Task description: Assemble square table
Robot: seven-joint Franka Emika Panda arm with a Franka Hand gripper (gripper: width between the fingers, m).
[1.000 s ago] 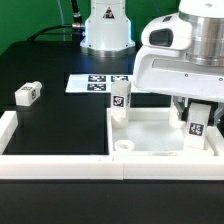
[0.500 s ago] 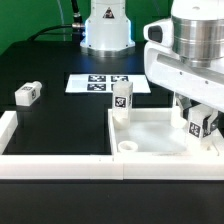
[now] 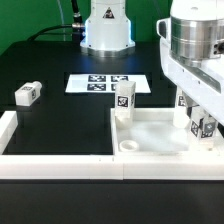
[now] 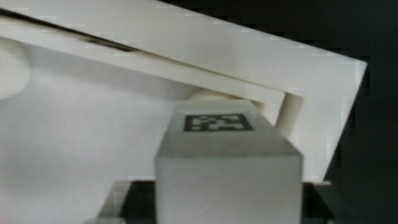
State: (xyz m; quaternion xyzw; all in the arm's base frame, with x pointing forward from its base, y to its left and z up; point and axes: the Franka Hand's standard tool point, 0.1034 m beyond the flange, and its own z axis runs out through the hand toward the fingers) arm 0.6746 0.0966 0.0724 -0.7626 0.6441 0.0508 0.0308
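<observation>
pincer: the arm's two-finger one. It's clamped on the held leg, a short blocky white plastic post with a black-white tag on its face.
where the leg is: at the right edge of the exterior frame, a bit below the middle, inside the tabletop. That's the big square white plastic tray with a raised rim.
the relation that matters: the held leg hangs straight under the pincer with its long axis vertical. In the wrist view it sits tucked right by the corner of the tabletop's rim. We can't tell whether its foot is touching the floor or in a hole.
which arm: only one here, so no contest.
standing leg: same white tagged block, upright in the tray corner near the frame's centre.
loose leg: lying on its side on the matte black table at the left of the frame, well apart from the tray.
round boss: small raised ring in the tray's lower-left corner. We'd guess it's a leg socket.
textures: everything white looks smooth and hard with square edges, so the flat leg faces should grip fine.
background stuff: the flat marker board behind the tray and the long white border rail along the bottom.
our guess at what's next: the pincer opens and lets go of the leg, which stays standing in that corner.
</observation>
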